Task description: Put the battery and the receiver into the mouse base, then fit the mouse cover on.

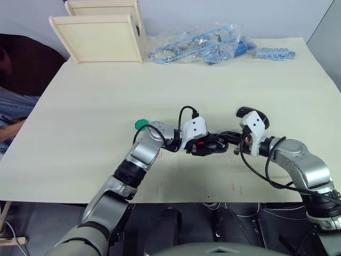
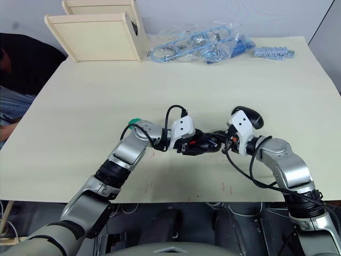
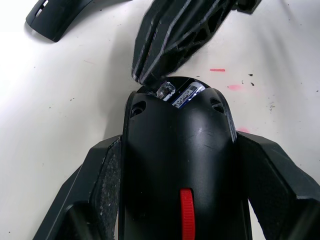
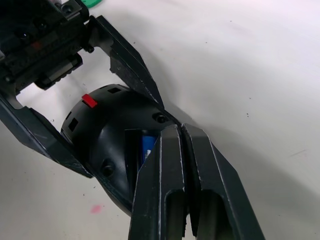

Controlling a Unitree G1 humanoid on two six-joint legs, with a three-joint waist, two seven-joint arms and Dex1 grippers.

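Mouse base (image 3: 177, 165) sits on the table (image 1: 106, 96) clamped between the left gripper (image 4: 87, 95) fingers; keep that clamp steady. Mouse cover (image 3: 55, 17) lies just beyond the base, off it. Right gripper (image 4: 182, 137), fingers together, presses at the base's open bay, where the battery (image 4: 146, 145) lies seated; push gently, straight down, without levering the base

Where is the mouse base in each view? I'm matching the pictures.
Left eye view: mouse base at table centre, between both arms.
Right eye view: the same, centre.
Left wrist view: fills the lower middle, held by the left end effector.
Right wrist view: centre-left.
Shared landmark: its red part.
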